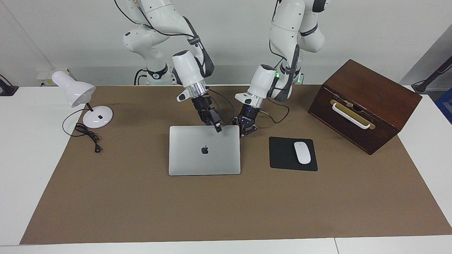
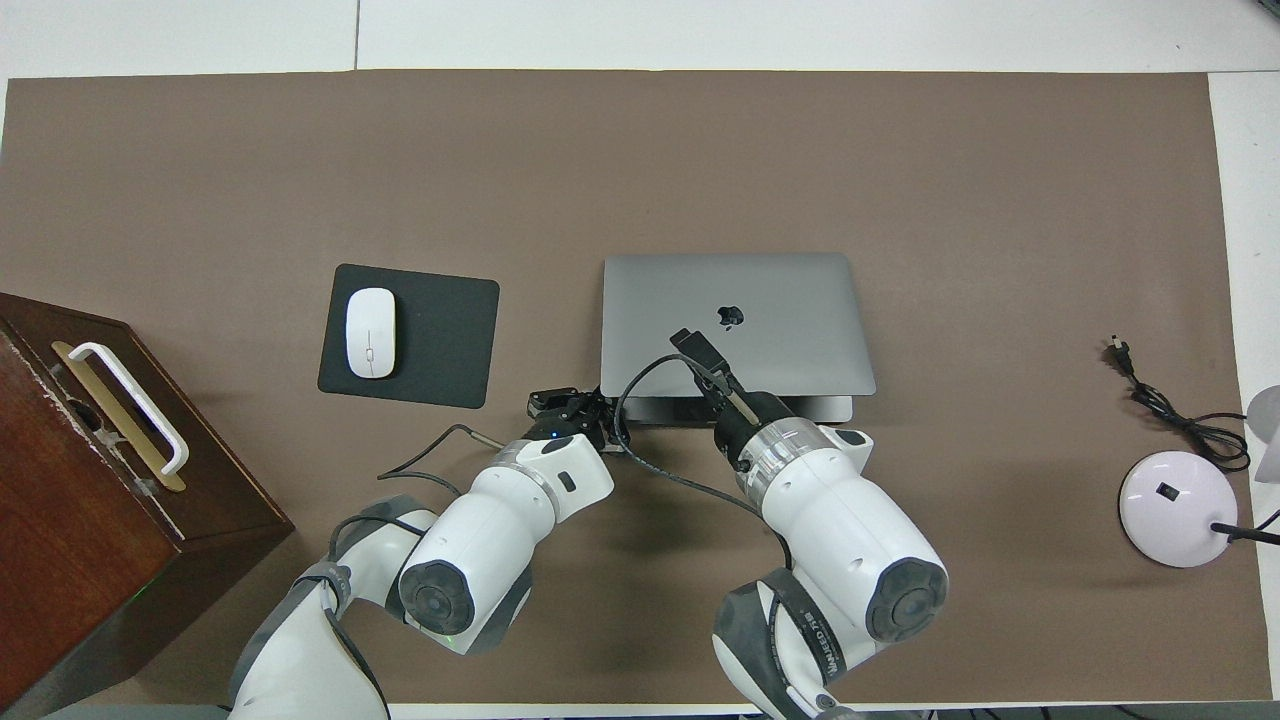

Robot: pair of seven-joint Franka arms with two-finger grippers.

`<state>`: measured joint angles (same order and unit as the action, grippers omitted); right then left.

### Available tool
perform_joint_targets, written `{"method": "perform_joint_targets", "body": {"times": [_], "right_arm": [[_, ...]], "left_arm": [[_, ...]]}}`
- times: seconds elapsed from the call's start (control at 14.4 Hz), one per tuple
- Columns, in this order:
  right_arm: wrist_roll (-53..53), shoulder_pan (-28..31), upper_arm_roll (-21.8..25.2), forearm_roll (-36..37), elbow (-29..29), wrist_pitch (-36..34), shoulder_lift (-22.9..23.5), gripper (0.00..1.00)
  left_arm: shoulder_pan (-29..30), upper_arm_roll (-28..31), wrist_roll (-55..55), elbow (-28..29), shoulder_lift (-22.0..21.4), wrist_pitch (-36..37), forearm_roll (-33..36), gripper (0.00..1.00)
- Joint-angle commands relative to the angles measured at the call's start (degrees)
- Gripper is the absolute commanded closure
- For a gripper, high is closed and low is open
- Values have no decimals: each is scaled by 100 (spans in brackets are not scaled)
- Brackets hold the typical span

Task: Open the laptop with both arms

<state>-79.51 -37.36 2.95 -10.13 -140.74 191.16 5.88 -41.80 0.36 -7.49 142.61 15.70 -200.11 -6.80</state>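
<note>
The silver-grey laptop [image 1: 204, 155] with the apple logo lies on the brown mat, also seen in the overhead view [image 2: 735, 320]. In the overhead view its lid looks slightly raised at the edge nearest the robots, with a strip of the base showing under it. My right gripper [image 1: 216, 126] is at that edge, tilted over the lid, and also shows in the overhead view [image 2: 700, 355]. My left gripper [image 1: 248, 130] is open and low beside the laptop's near corner toward the left arm's end, also seen in the overhead view [image 2: 565, 405].
A black mouse pad [image 1: 284, 153] with a white mouse [image 1: 302, 152] lies beside the laptop toward the left arm's end. A dark wooden box [image 1: 363, 104] with a white handle stands past it. A white desk lamp [image 1: 84, 102] and its cord are at the right arm's end.
</note>
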Motion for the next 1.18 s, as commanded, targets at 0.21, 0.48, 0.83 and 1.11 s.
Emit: {"method": "perform_joint_targets", "body": {"times": [0.21, 0.48, 0.83, 1.11], "right_arm": [[199, 159, -14, -103, 784, -650, 211, 0], [287, 291, -23, -103, 1048, -861, 317, 0], [278, 352, -23, -103, 1329, -1141, 370, 0], [234, 344, -23, -103, 1663, -1564, 449, 0]], "left_arm": [[-171, 34, -42, -102, 109, -72, -163, 100], [-197, 43, -33, -102, 126, -72, -163, 100], [-197, 51, -15, -93, 153, -72, -163, 100], [-197, 51, -15, -67, 153, -63, -163, 100]]}}
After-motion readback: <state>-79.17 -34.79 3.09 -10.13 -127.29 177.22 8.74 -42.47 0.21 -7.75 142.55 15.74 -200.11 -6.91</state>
